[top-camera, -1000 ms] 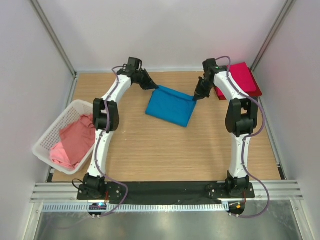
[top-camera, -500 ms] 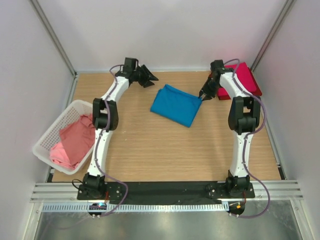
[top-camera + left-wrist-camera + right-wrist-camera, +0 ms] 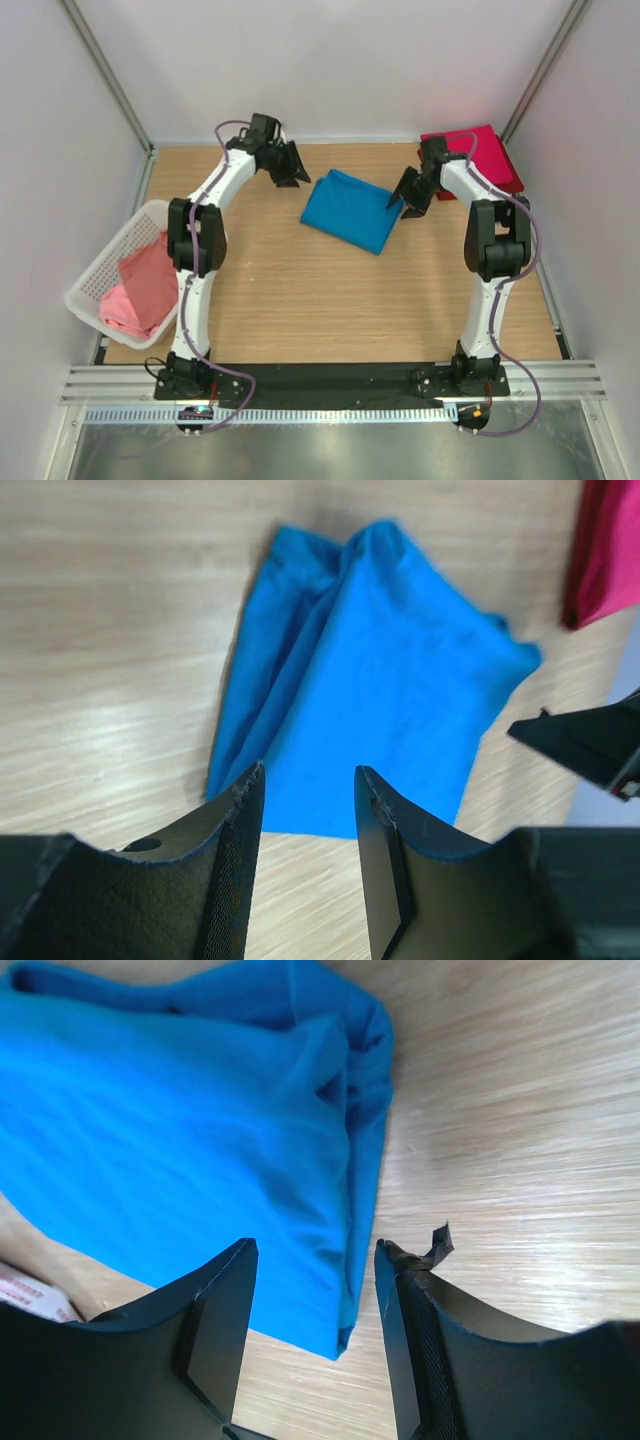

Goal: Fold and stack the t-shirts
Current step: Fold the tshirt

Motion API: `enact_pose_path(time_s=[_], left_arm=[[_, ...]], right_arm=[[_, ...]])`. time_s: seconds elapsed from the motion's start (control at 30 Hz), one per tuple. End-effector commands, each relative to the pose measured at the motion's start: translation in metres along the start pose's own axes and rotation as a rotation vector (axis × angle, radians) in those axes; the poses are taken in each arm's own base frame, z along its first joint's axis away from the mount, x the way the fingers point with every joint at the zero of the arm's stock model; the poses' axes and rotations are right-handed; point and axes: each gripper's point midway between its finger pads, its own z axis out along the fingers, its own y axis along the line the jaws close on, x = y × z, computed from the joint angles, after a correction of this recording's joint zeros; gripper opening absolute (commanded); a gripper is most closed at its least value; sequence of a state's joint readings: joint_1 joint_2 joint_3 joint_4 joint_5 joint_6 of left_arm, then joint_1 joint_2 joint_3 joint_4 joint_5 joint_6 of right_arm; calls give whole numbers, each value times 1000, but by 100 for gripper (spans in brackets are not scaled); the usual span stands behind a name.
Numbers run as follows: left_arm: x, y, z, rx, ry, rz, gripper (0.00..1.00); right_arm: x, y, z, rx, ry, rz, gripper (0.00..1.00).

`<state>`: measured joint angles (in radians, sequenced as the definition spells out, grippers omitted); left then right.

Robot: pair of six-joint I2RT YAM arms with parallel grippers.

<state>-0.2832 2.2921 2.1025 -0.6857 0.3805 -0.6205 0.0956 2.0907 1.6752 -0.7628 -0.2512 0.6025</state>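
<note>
1. Wood-grain bench (image 3: pixel 300 300), light oak look, boxed in by plain pale walls (image 3: pixel 350 60) on three sides. Grey metal posts run up the two far corners.
2. Near edge: black strip (image 3: pixel 330 378) carrying both arm bases, then a ribbed aluminium rail and bare sheet metal in front of it.
3. Blue t-shirt (image 3: pixel 350 210) lies folded on the bench, far middle, between the two pincers. Its left side is rumpled into creases, the rest is fairly flat.
4. Red t-shirt (image 3: pixel 485 150) sits folded in the far right corner, apart from the blue one.
5. Pink t-shirts (image 3: pixel 145 285) are heaped loose in the white lattice basket (image 3: pixel 100 262) at the bench's left edge.
6. Left pincer (image 3: pixel 295 172): fingers apart, nothing between them, just off the blue shirt's far-left corner.
7. Right pincer (image 3: pixel 408 200): fingers apart, empty, just beside the shirt's right edge. Can't tell if a fingertip touches the cloth.
</note>
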Motion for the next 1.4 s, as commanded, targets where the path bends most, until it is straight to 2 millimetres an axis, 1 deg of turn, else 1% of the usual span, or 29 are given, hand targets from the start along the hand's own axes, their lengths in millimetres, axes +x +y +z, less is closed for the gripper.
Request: enact_pose_path(time_s=[0.0,0.13,0.17,0.23,0.27,0.33,0.4,0.43,0.47,0.6,0.63,0.67,0.7,0.73,0.8,0.83,0.87,0.93,0.97,1.0,1.03,1.07,1.1,1.13,1.17,1.2,1.27,1.3,1.37], left_arm=[[42,15,9,-46,125,58,42],[63,18,27,-52,182,85,40],[70,20,33,-59,202,82,39],[69,25,37,-91,197,84,34],[73,32,37,-136,211,74,32],[66,49,34,-243,191,62,22],[64,64,31,-332,191,43,17],[51,57,24,-346,153,36,18],[50,62,17,-392,151,31,20],[18,26,-2,-310,39,29,31],[7,10,-12,-264,-4,34,33],[-4,-4,-10,-204,-54,24,33],[-6,-22,-10,-112,-54,18,33],[-22,-45,-12,-10,-121,26,30],[-7,-64,4,126,-65,-78,24],[-13,-82,10,210,-89,-78,20],[-8,-82,25,235,-62,-121,18],[-4,-101,37,305,-47,-111,14],[-6,-102,52,320,-45,-122,13],[-7,-105,58,337,-45,-127,11],[-14,-108,64,366,-68,-126,11],[-13,-98,82,360,-66,-149,11],[-22,-102,85,383,-85,-176,11],[-34,-100,88,414,-116,-188,11],[-38,-98,94,430,-123,-208,11],[-45,-86,106,436,-127,-263,11],[-60,-83,112,484,-176,-281,11],[-64,-75,118,493,-190,-301,11],[-89,-73,110,535,-271,-317,12]], right_arm=[[9,11,-5,-76,0,-57,58],[16,-3,13,-65,13,-92,57],[19,-6,17,-63,22,-96,52],[19,-12,21,-38,15,-106,45],[22,-18,23,-20,17,-101,33],[18,-20,19,-15,-19,-91,23],[26,-25,18,-8,-17,-62,20],[25,-25,16,-8,-30,-55,20],[28,-25,12,-12,-36,-40,19],[21,-11,-9,-45,-76,-29,23],[19,-6,-16,-61,-82,-30,28],[12,3,-24,-87,-104,-36,29],[9,11,-33,-110,-122,-34,30],[5,16,-36,-126,-131,-33,27],[-1,33,-39,-199,-134,-24,21],[-2,39,-37,-226,-126,-13,20],[0,44,-35,-259,-110,-10,19],[-8,51,-24,-294,-127,-10,17],[-13,55,-22,-315,-134,-19,17],[-16,53,-7,-313,-121,-18,18],[-19,54,-2,-315,-116,-32,17],[-30,60,-1,-331,-128,-42,18],[-33,60,4,-334,-124,-45,18],[-34,54,21,-321,-101,-34,18],[-41,55,22,-325,-112,-29,18],[-48,51,27,-322,-126,-16,18],[-50,40,41,-316,-119,31,18],[-60,38,42,-331,-147,45,19],[-60,34,51,-342,-144,66,20]])
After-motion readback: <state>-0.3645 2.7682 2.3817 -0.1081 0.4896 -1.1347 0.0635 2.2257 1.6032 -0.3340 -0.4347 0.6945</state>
